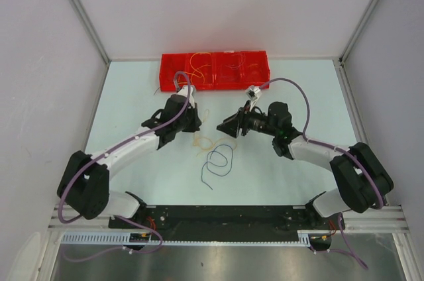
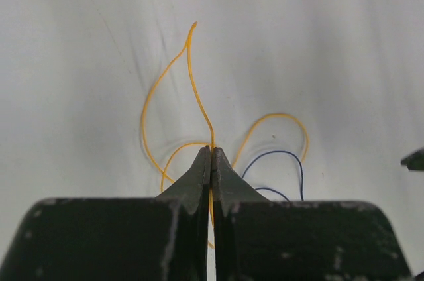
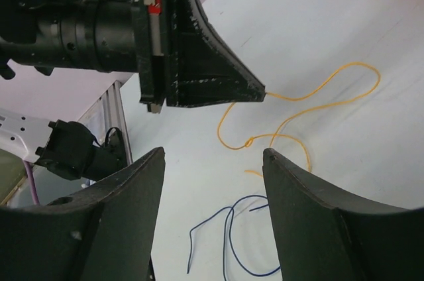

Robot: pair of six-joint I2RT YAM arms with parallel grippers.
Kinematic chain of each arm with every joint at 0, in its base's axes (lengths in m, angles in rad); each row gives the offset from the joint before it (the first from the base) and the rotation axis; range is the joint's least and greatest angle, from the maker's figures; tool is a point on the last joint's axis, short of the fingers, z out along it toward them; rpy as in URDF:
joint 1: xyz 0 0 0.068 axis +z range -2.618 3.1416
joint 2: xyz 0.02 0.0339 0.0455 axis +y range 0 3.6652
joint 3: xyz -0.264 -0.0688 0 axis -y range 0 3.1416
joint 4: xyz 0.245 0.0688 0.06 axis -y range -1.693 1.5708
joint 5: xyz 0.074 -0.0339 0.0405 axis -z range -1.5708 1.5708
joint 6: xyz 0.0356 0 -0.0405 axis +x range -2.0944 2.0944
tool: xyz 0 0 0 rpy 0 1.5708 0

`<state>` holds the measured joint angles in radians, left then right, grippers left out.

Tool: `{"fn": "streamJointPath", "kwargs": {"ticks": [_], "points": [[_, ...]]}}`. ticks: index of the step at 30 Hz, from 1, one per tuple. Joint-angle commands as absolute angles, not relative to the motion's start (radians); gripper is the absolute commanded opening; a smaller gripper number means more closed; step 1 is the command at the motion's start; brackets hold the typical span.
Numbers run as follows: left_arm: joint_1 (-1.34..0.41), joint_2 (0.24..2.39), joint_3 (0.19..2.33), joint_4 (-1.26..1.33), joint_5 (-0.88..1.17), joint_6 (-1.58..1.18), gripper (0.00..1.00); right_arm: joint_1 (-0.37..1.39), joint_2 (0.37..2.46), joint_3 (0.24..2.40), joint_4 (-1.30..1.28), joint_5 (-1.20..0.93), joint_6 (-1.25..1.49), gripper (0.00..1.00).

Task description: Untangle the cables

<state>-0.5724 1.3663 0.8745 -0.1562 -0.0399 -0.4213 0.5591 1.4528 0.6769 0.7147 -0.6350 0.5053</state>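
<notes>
left hand pinches the yellow cable; right hand hangs open near the navy cable.

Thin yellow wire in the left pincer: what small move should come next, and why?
Probably the open right pincer should close on the thin yellow wire beside its crossed kink, since the left pincer holds it pinched and the thin dark blue wire lies close by.

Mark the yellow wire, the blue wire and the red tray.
yellow wire point(image 2: 278, 114): left wrist view, top of its right-hand loop.
blue wire point(image 2: 281, 152): left wrist view, top of its arc.
red tray point(image 1: 169, 70): top view, bare floor at its left end.
</notes>
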Motion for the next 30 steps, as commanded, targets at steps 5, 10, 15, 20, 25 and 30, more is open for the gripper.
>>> {"fn": "streamJointPath", "kwargs": {"ticks": [5,10,15,20,25,30], "points": [[-0.526,1.488,0.862,-0.057,-0.037,-0.454,0.00,0.647,1.529,0.799,0.496,-0.448,0.428,0.66],[-0.525,1.537,0.806,-0.028,-0.012,-0.498,0.00,0.655,1.609,0.917,0.319,-0.315,0.518,0.65],[-0.525,1.535,0.739,-0.003,-0.028,-0.511,0.00,0.657,1.673,0.992,0.195,-0.259,0.561,0.66],[-0.525,1.566,0.696,0.040,-0.017,-0.518,0.00,0.664,1.759,1.091,0.103,-0.223,0.580,0.65],[-0.525,1.601,0.677,0.072,-0.011,-0.526,0.00,0.681,1.833,1.134,0.081,-0.203,0.595,0.64],[-0.525,1.608,0.672,0.083,-0.008,-0.525,0.00,0.683,1.884,1.177,0.092,-0.202,0.607,0.60]]}}
